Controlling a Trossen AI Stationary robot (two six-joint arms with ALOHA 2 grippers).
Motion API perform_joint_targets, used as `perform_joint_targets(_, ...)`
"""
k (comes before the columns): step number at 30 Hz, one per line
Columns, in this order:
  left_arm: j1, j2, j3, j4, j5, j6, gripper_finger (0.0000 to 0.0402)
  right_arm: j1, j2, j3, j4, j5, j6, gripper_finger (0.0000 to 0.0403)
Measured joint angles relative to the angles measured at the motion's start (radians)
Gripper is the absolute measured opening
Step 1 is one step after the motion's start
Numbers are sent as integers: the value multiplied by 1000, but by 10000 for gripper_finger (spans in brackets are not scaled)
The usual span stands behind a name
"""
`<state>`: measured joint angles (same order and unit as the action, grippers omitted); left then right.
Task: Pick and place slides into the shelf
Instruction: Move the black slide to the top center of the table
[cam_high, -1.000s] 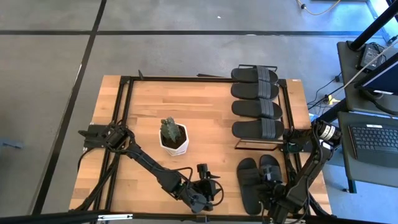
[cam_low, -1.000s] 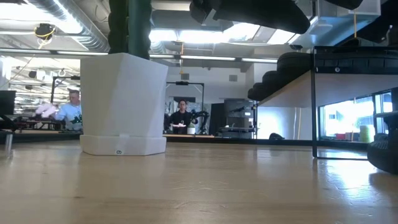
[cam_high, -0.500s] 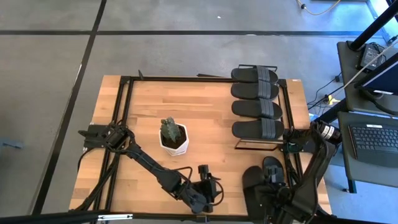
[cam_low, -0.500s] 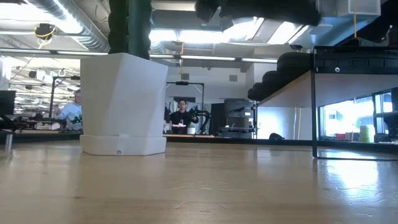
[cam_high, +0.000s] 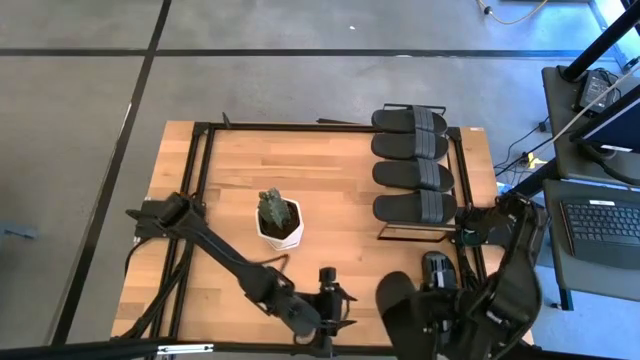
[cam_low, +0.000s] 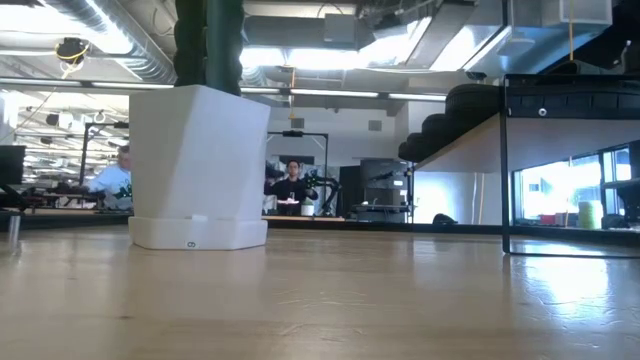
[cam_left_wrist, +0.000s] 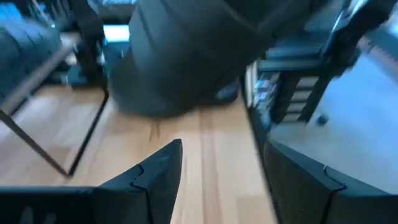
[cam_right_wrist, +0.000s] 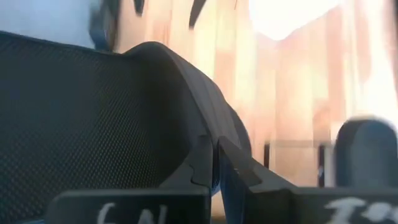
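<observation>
Several black slides (cam_high: 415, 165) lie side by side on top of the shelf (cam_high: 412, 234) at the table's back right. My right gripper (cam_high: 428, 303) is near the front right corner, shut on one more slide (cam_high: 395, 300), which is off the table. Another slide (cam_high: 437, 270) lies on the wood beside it, partly under my right arm. My left gripper (cam_high: 326, 303) hangs open near the front edge, left of the raised slide. Its wrist view looks between its fingers (cam_left_wrist: 163, 177) at that slide (cam_left_wrist: 186, 56). My right gripper pinches a thin curved edge of the slide (cam_right_wrist: 200, 134) between its two fingers (cam_right_wrist: 245, 174); which part of the slide that edge belongs to, I cannot tell. The fingers slant down from above. The slide hangs at them toward the table's left, lifted clear of the table.
A white pot with a small cactus (cam_high: 279, 222) stands mid-table, and it looms at the left of the low view (cam_low: 200, 165). A black metal frame (cam_high: 200, 180) runs around the tabletop. People and benches show in the room beyond the table.
My right gripper has risen, still shut, and lifted one of the two front slides clear of the table, swinging it a little toward the table's left. The other slide has stayed on the wood. My left gripper has risen a little, still open.
</observation>
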<state>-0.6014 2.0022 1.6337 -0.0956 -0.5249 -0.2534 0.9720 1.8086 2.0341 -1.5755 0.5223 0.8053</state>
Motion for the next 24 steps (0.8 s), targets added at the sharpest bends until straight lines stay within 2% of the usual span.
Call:
perform_joint_targets(6, -4, -159, 0, -1, 54, 21, 218, -62, -1, 187, 4, 108, -133, 12)
perform_joint_targets(10, -16, -280, 0, 2, 102, 86, 218, -117, 0, 282, 2, 131, -199, 12)
perform_joint_targets(16, -37, -439, 0, -11, 93, 250, 218, -242, -29, 311, 10, 238, -291, 12)
perform_joint_targets(18, -38, -480, 1, -45, 62, 308, 218, -311, -42, 311, 3, 246, -295, 12)
perform_joint_targets(20, -35, -515, 1, -98, -21, 332, 218, -381, -47, 311, 8, 252, -332, 12)
perform_joint_targets(22, -20, -556, 1, -174, -124, 314, 218, -445, -52, 310, 11, 250, -376, 12)
perform_joint_targets(24, 13, -601, 1, -263, -155, 262, 218, -506, -54, 310, 12, 248, -423, 12)
